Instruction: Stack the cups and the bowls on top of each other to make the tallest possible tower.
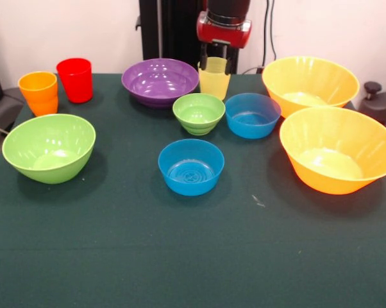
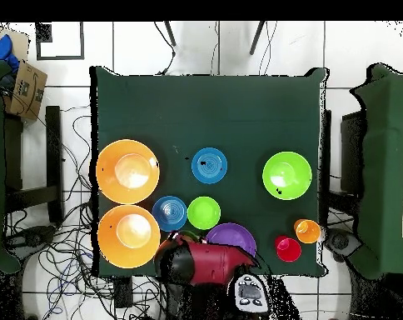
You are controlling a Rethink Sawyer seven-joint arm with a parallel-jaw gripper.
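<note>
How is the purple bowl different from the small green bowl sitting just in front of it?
The purple bowl is wider and shallower than the small green bowl, which is narrower with steeper sides. The purple bowl stands at the table's back edge, next to the yellow cup at the gripper; the small green bowl sits further forward, beside a blue bowl. Both are glossy, round, upright and empty.

Two small bowls are set side by side, with a third placed before them. Two cups are grouped behind a large bowl.
</note>
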